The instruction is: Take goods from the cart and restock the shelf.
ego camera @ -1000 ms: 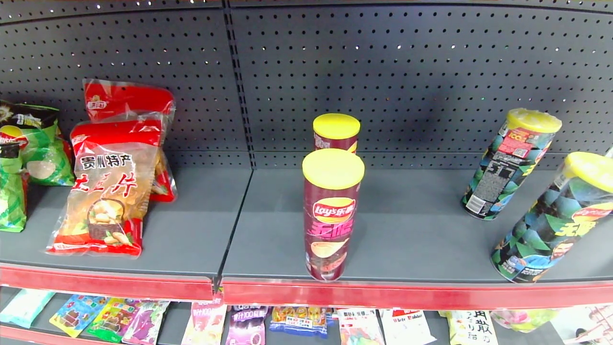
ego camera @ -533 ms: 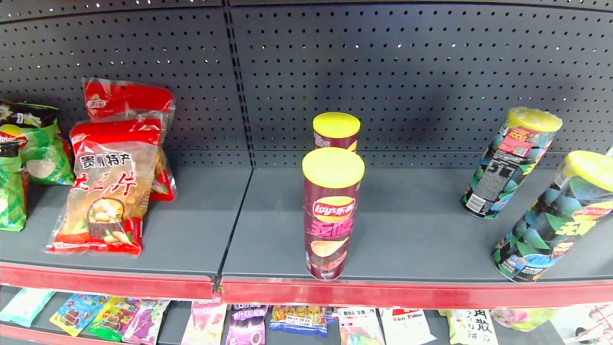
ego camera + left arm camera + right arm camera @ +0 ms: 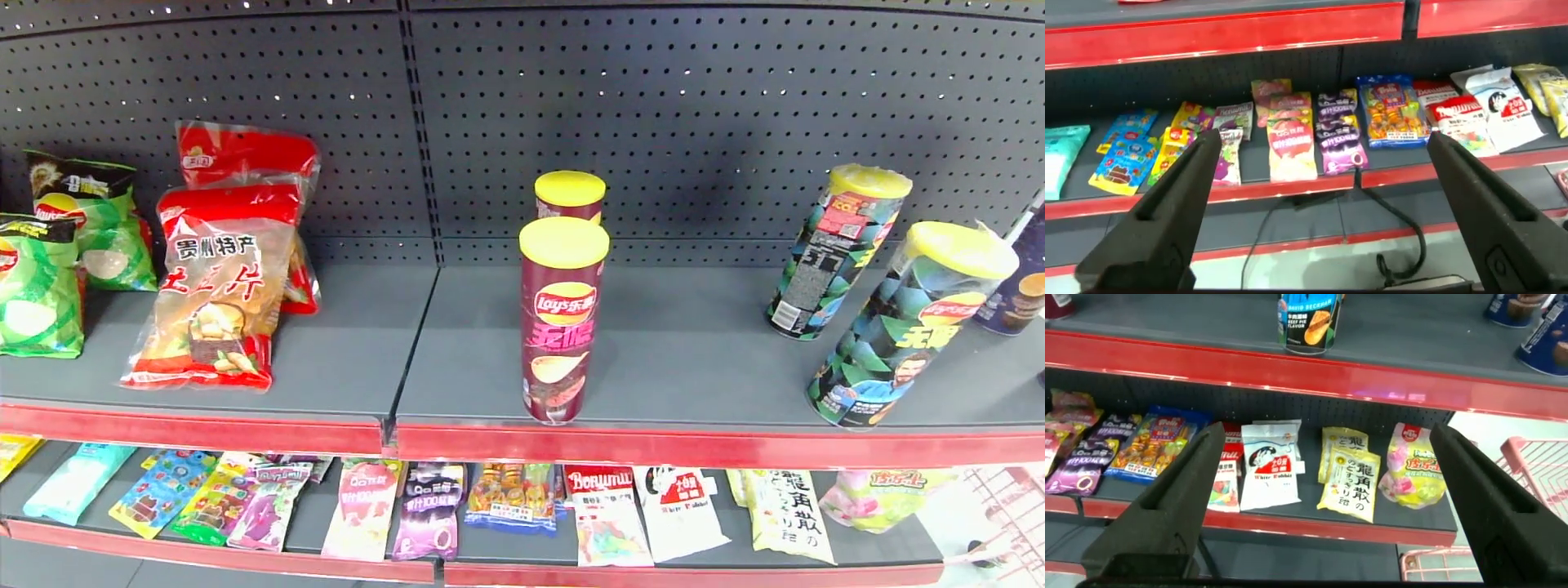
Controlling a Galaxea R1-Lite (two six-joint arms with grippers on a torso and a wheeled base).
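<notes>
The grey upper shelf (image 3: 694, 343) holds two maroon chip cans with yellow lids, one (image 3: 563, 327) at the red front edge and one (image 3: 570, 192) behind it. Two dark patterned cans (image 3: 833, 253) (image 3: 906, 327) stand to the right. Red snack bags (image 3: 216, 286) and green chip bags (image 3: 37, 286) lean on the left. My left gripper (image 3: 1323, 139) is open with nothing in it, facing the lower shelf's packets (image 3: 1290, 139). My right gripper (image 3: 1327, 431) is open too, below a patterned can (image 3: 1310, 318). A pink wire cart (image 3: 1535, 457) stands low on the right.
Between the maroon cans and the patterned cans the upper shelf is bare. The lower shelf (image 3: 98, 510) carries a row of flat candy packets (image 3: 522, 498). A black cable (image 3: 1396, 237) hangs down from the lower shelf's edge. The cart's corner (image 3: 1012, 506) peeks in.
The whole head picture has shifted: the camera has drawn back and tipped down, so more of the lower shelf shows. The goods on the shelves have stayed put.
</notes>
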